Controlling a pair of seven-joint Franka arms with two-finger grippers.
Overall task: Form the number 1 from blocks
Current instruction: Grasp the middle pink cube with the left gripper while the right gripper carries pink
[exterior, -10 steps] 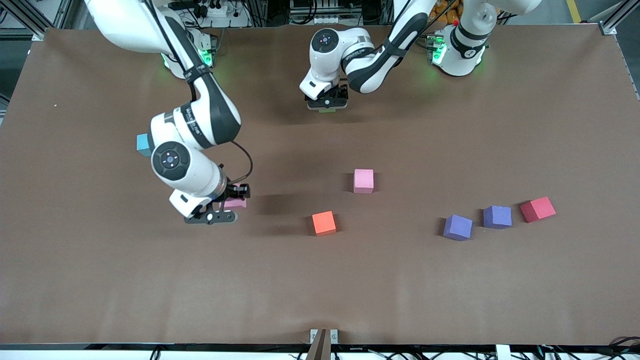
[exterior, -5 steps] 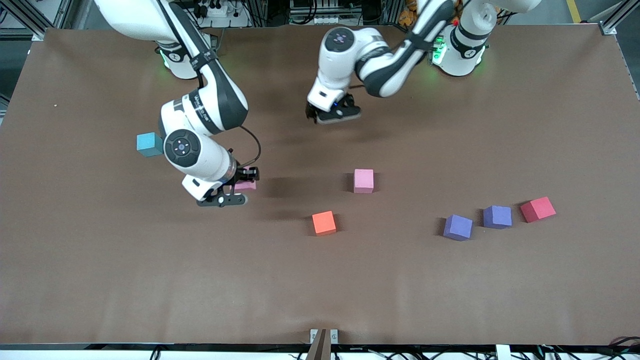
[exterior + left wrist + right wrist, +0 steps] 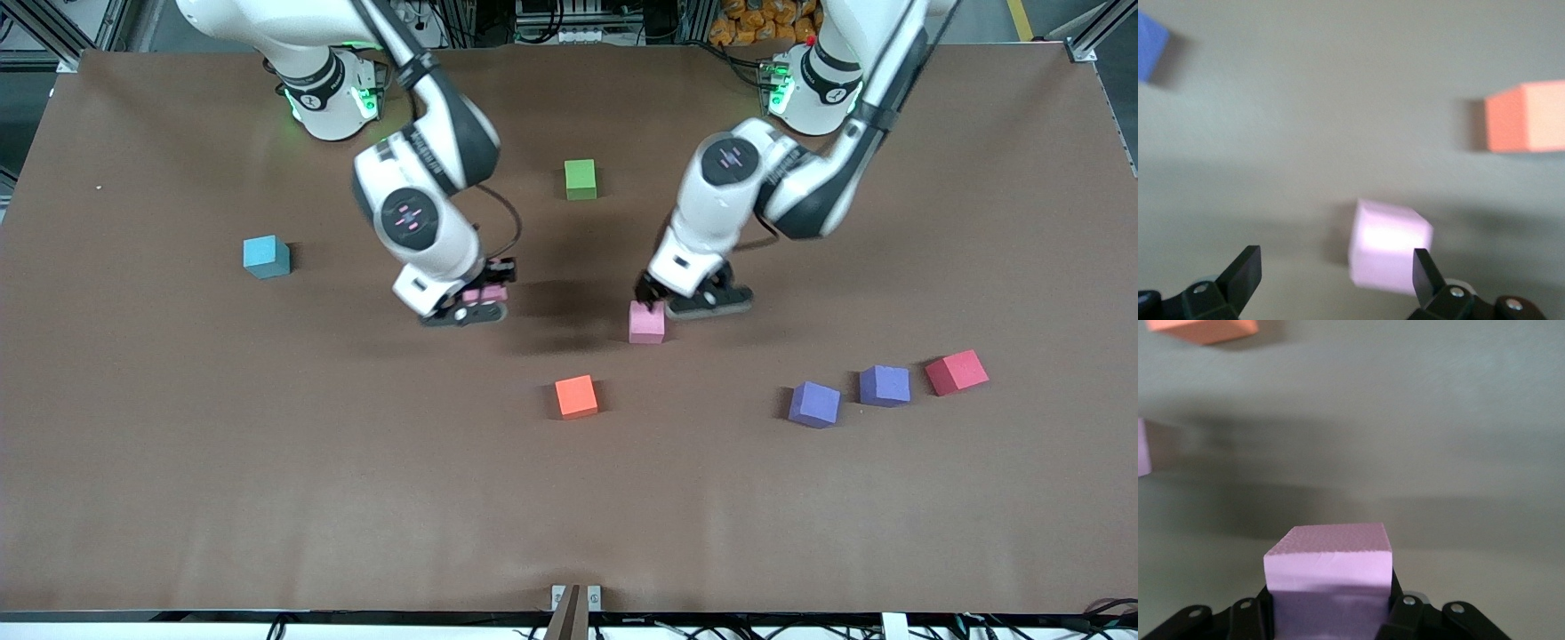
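Observation:
My right gripper (image 3: 484,299) is shut on a pink block (image 3: 1328,563) and holds it above the table, between the light blue block (image 3: 266,256) and the middle. A second pink block (image 3: 646,323) sits on the table mid-table. My left gripper (image 3: 686,300) hangs open high over it, the block (image 3: 1388,245) close to one fingertip (image 3: 1425,270) and off-centre between the jaws. The green block (image 3: 580,179) lies nearer the robots' bases. Two purple blocks (image 3: 814,404) (image 3: 885,385) lie toward the left arm's end.
An orange cube (image 3: 575,396) sits nearer the front camera than the mid-table pink block. A red cube (image 3: 956,372) lies beside the purple blocks. Bare brown table surface (image 3: 356,498) stretches along the front edge.
The left arm left the green block, now uncovered, and rose and swung across toward the mid-table pink block. The right arm carried its pink block toward the middle of the table.

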